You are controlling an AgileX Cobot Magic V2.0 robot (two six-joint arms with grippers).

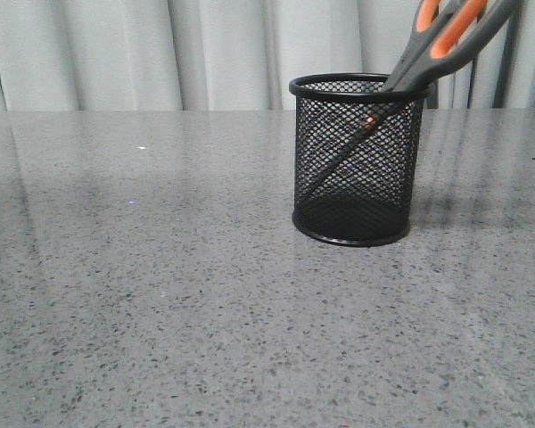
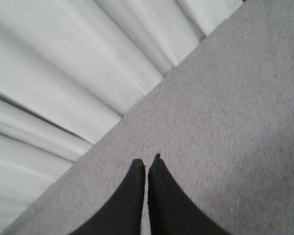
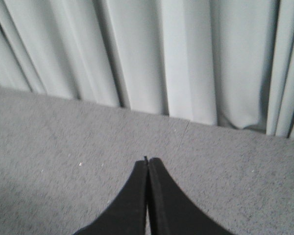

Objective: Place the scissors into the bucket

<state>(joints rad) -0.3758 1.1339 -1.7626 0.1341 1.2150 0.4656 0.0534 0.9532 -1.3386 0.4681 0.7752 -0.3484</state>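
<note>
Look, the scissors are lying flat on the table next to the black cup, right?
Not quite. The scissors aren't flat on the table; the front view shows them standing slanted inside the black cup, blades down and orange-lined handles sticking out over its rim.

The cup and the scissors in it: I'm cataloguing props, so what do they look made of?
The cup looks like black-coated metal wire mesh: you can see through its walls, and the rim and base are solid. The scissors have matte grey handles, probably plastic, with orange lining that may be rubbery; the dark blade seen through the mesh is likely metal.
</note>
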